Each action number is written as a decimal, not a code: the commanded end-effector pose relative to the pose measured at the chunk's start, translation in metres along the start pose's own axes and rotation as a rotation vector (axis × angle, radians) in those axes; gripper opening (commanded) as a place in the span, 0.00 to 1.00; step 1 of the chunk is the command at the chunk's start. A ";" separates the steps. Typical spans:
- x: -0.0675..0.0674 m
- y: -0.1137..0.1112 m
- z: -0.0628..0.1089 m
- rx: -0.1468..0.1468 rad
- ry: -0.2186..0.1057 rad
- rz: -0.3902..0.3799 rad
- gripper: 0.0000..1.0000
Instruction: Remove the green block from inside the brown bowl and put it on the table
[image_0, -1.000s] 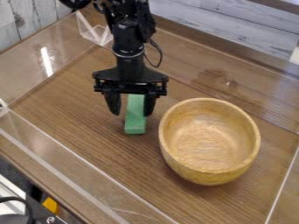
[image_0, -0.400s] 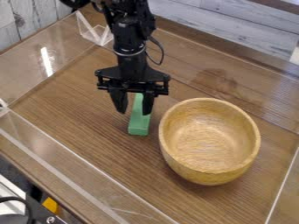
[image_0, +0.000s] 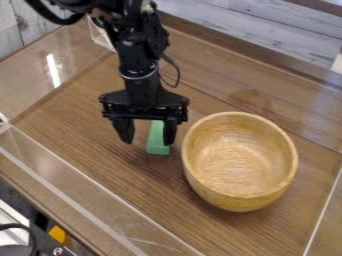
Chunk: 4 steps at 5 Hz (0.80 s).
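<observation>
The green block (image_0: 159, 141) lies flat on the table (image_0: 74, 110), just left of the brown bowl (image_0: 238, 196), which holds nothing. My gripper (image_0: 147, 131) points straight down over the block's near-left side. It is open, its two black fingers spread wide and low by the tabletop. The right finger (image_0: 175, 129) stands between the block and the bowl, and the left finger (image_0: 120, 131) stands clear on the block's left. The upper end of the block is hidden behind the gripper. Nothing is held.
Low clear acrylic walls (image_0: 94, 195) run along the table's front and left edges. A black cable (image_0: 171, 70) hangs beside the arm. Black gear with yellow marks (image_0: 54, 235) sits below the front edge.
The arm has shifted a little left and toward the camera, and the fingers now stand wider apart. The green block and the bowl have stayed where they were.
</observation>
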<state>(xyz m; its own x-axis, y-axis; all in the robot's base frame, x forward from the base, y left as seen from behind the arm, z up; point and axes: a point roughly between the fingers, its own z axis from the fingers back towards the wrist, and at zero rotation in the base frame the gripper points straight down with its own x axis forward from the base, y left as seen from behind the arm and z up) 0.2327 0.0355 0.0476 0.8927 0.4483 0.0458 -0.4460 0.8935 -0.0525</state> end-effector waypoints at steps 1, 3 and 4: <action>0.002 -0.007 0.013 -0.020 -0.043 0.077 1.00; 0.005 -0.009 0.024 -0.033 -0.055 0.105 1.00; 0.011 -0.008 0.032 -0.042 -0.062 0.054 1.00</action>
<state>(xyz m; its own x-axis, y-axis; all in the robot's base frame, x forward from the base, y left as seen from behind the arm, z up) 0.2346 0.0305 0.0650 0.8679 0.4950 0.0407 -0.4913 0.8677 -0.0751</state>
